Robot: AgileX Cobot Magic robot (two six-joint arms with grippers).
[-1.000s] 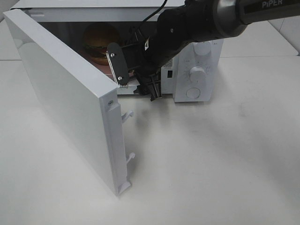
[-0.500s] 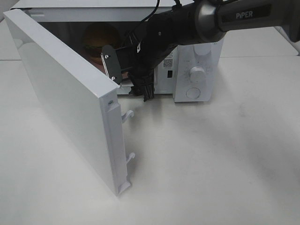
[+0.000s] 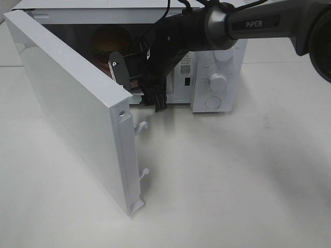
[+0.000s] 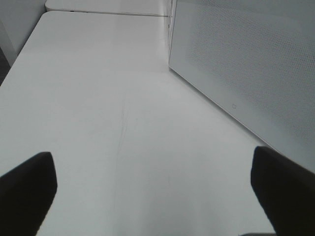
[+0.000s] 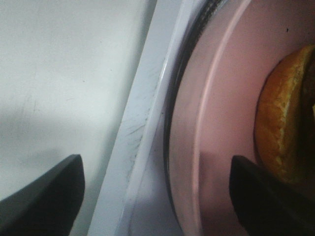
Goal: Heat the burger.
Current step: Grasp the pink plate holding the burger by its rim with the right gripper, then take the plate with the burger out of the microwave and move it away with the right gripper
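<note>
The burger [image 3: 106,44] sits deep inside the open white microwave [image 3: 217,77], on a pink plate [image 5: 216,123]. In the right wrist view its golden bun [image 5: 280,123] shows at the plate's far side. My right gripper [image 3: 156,101] hangs at the microwave's front sill, fingers pointing down. In its wrist view the right gripper [image 5: 157,196] is open and empty, with one fingertip over the table and the other over the plate's edge. My left gripper [image 4: 152,196] is open and empty over bare table, and is out of the exterior view.
The microwave door [image 3: 67,103] stands swung wide open to the left, its latch hooks [image 3: 142,126] sticking out. The control knobs [image 3: 218,80] are to the right of the opening. A white dotted panel [image 4: 246,64] of the microwave stands beside the left gripper.
My right arm has shifted slightly left along the microwave's front, keeping the gripper at the cavity opening. The burger and door have not moved.
</note>
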